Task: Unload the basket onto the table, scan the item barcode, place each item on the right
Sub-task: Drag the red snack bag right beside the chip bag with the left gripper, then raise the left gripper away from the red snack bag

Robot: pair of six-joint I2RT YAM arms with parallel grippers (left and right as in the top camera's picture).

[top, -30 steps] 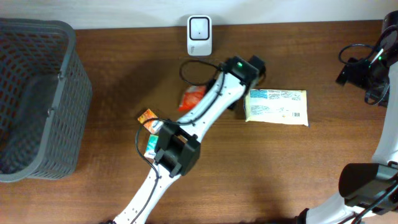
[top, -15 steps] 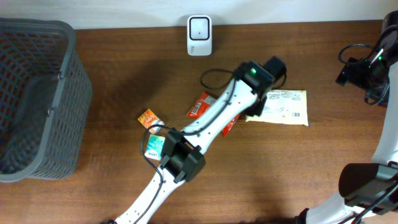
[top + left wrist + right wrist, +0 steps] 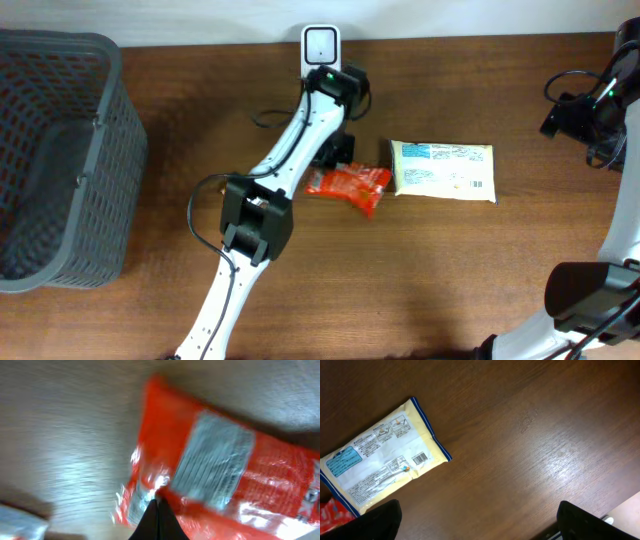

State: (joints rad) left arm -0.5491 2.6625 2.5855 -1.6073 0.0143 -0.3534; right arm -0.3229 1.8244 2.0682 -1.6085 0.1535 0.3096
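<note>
A red snack packet (image 3: 350, 184) lies flat on the table, left of a yellow-and-white packet (image 3: 443, 170). The white scanner (image 3: 321, 45) stands at the back edge. My left gripper (image 3: 340, 152) hangs just in front of the scanner, above the red packet's far edge. In the blurred left wrist view the red packet (image 3: 220, 465) and its white label fill much of the right side of the frame. My left gripper (image 3: 159, 506) is shut, tips at the packet's edge; a pinch cannot be made out. My right gripper (image 3: 482, 525) is open and empty. The yellow packet (image 3: 380, 460) shows a barcode.
A grey mesh basket (image 3: 60, 150) fills the left end of the table. The left arm (image 3: 255, 225) stretches diagonally from the front edge to the scanner. The right arm (image 3: 600, 110) stays at the far right with its cables.
My left arm swung left, from over the yellow packet to the front of the scanner. The red packet, half under the arm before, now lies exposed. The right arm is unmoved.
</note>
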